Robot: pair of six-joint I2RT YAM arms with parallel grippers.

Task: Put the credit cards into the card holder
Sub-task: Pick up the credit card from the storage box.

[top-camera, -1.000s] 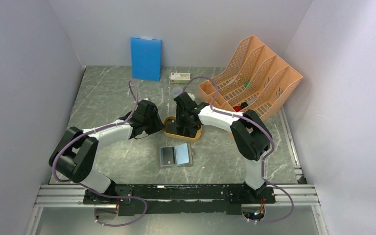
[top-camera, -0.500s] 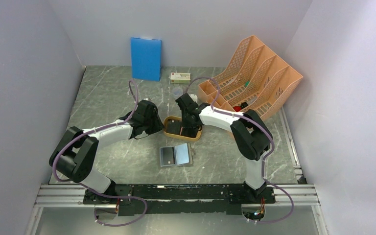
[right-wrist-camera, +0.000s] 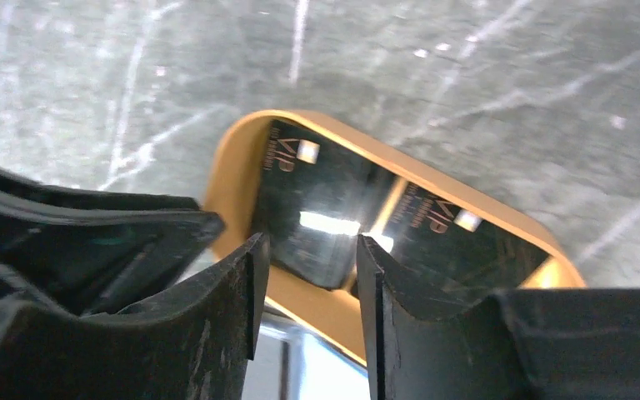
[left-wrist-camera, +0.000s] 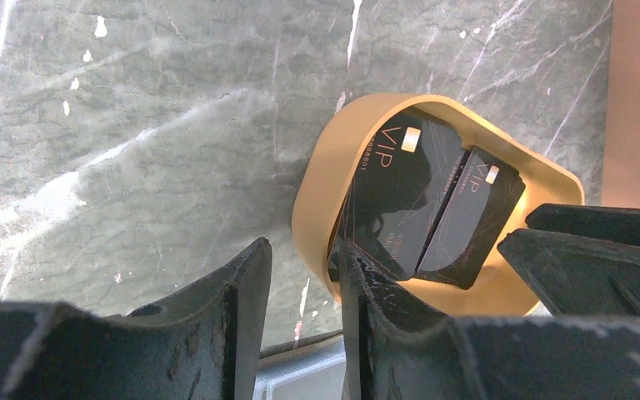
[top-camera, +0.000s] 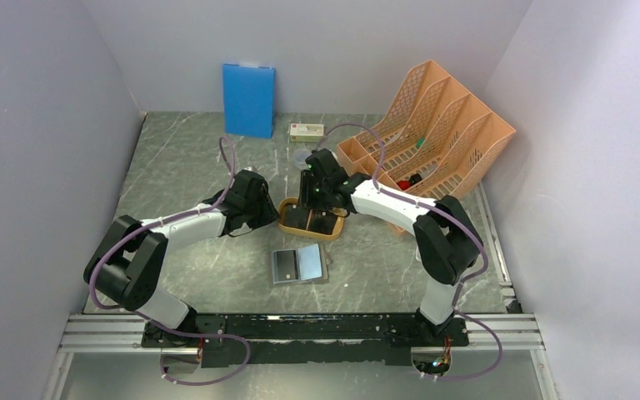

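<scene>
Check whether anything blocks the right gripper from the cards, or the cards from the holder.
Nothing visible. The right gripper hangs open over the credit cards; only the rim of the yellow tray rings them. Bare table separates tray and card holder. The left gripper crowds its edge.

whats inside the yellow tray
Two black credit cards lie side by side in the yellow tray. The left gripper is at its left end and the right gripper over its far edge; anything beneath the cards is hidden.

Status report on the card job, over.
Left gripper and right gripper: jaws apart, empty, at the yellow tray. Two credit cards lie in it. Open card holder on the table, nothing between it and tray.
</scene>
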